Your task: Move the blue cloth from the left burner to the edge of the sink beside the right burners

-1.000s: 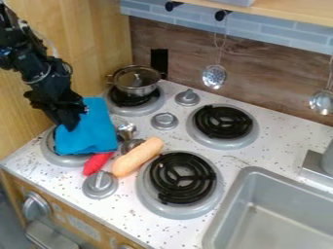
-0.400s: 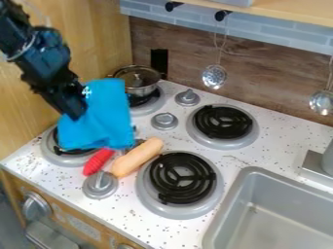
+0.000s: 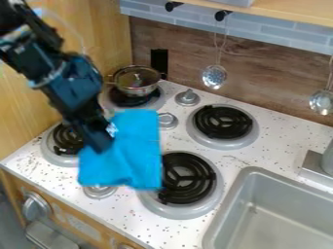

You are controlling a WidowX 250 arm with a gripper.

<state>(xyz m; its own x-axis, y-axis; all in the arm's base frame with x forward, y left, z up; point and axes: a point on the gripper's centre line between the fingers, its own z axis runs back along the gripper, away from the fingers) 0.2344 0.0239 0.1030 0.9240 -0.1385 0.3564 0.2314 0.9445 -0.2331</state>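
Black hand, closed on a blue cloth above the bench. Lidded pot at the cloth's twelve o'clock, sink at four.

The black arm slants down across the left edge of the bench. Its gripper points steeply down, clamped.
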